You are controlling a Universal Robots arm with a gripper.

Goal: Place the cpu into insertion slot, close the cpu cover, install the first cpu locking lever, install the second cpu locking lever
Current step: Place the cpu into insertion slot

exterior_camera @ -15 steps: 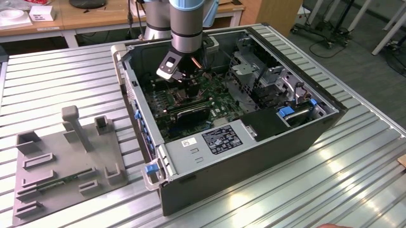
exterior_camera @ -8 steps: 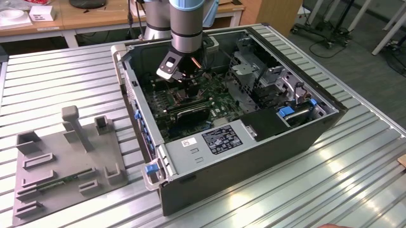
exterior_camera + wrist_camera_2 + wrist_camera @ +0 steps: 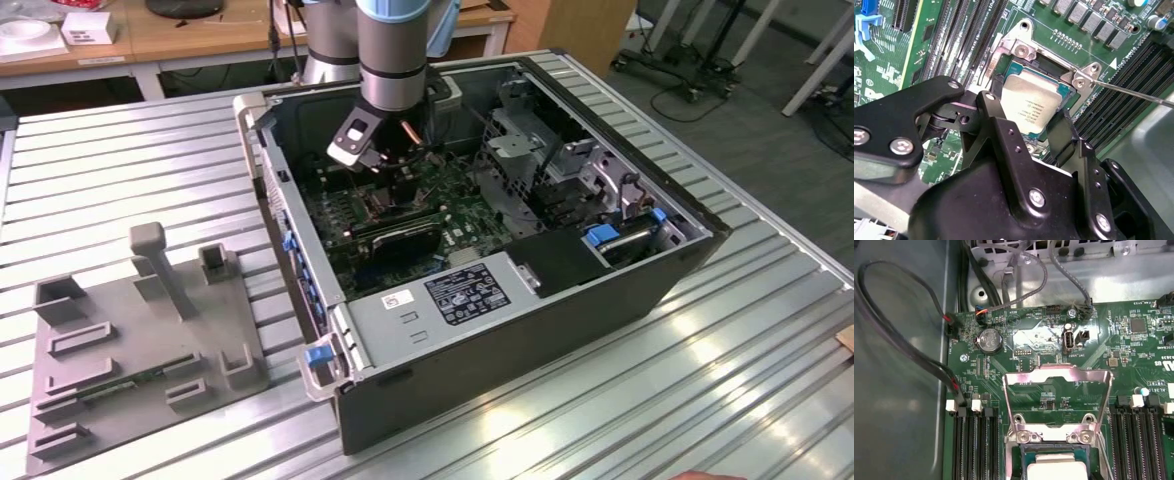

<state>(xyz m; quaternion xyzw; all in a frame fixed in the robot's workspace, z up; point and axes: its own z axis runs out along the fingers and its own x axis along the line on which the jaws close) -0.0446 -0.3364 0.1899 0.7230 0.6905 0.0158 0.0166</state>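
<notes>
Silver-grey cpu (image 3: 1029,100): lies in the slot's well with its flat top up. It looks seated, though its near edge is hidden behind the gripper.
Slot (image 3: 1013,66): a dark frame shows around the chip on the sides in view, with metal brackets at its corners.
Cover (image 3: 1054,374): swung up and back off the slot, with the board visible through its window. It is not closed.
Lever (image 3: 1134,93): a thin steel rod running out sideways from the slot's corner bracket. It is free and not latched down.
Gripper (image 3: 1026,120): black, low over the slot, straddling the near part of the cpu. I cannot tell whether it clamps the chip or merely stands about it.
Board (image 3: 1094,350): green, with long black memory slots (image 3: 976,445) on either side of the socket.
Case (image 3: 534,330): a black tower lying on its side, open, on a ribbed metal table (image 3: 134,180). The arm reaches down into it.
Progress: by my reading the first step is done or all but done, since the chip is in its place. Closing the cover and fastening both levers remain.
</notes>
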